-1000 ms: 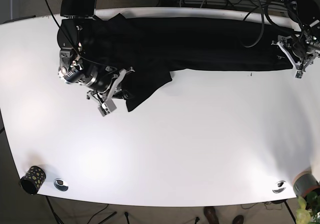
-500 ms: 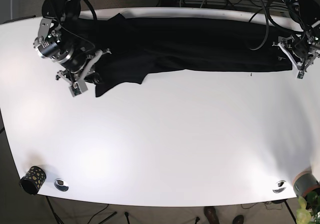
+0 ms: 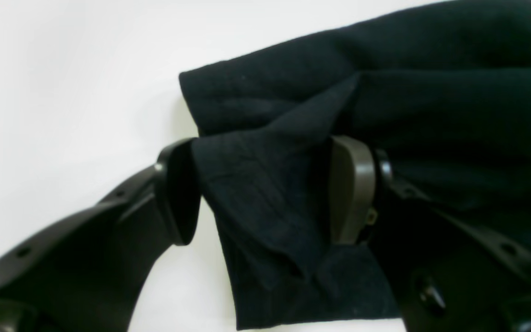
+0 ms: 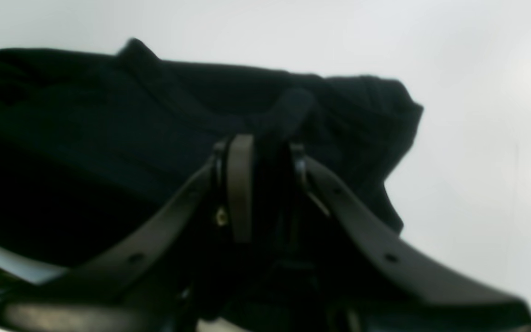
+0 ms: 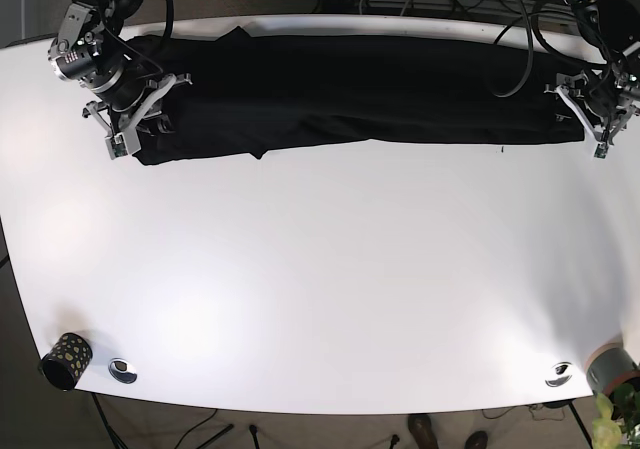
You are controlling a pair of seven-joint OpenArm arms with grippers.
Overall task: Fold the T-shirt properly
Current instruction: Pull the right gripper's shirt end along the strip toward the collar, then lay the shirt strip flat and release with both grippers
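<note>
While the T-shirt (image 5: 350,94) lies stretched as a long, narrow band along the far edge of the table (image 5: 330,289), I have one gripper at each end of it. My right gripper (image 5: 137,129), at the left of the base view, is opening to release a bunched fold of the dark fabric; its wrist view shows the two pads still close together with cloth between them. My left gripper (image 5: 592,119), at the right of the base view, has its fingers (image 3: 351,189) set wide apart with a hanging flap of the T-shirt between them; I cannot tell from that view whether they actually pinch it. I judge the lengthwise fold to be done, since the garment reads as a doubled strip with one uneven flap on its near edge. The crosswise folds that would bring the ends together are, in my judgement, not yet made. The base view gives the full layout and both ends at once. The wrist views alone show the ribbed hem at my left end and the crumpled fabric at my right end.
</note>
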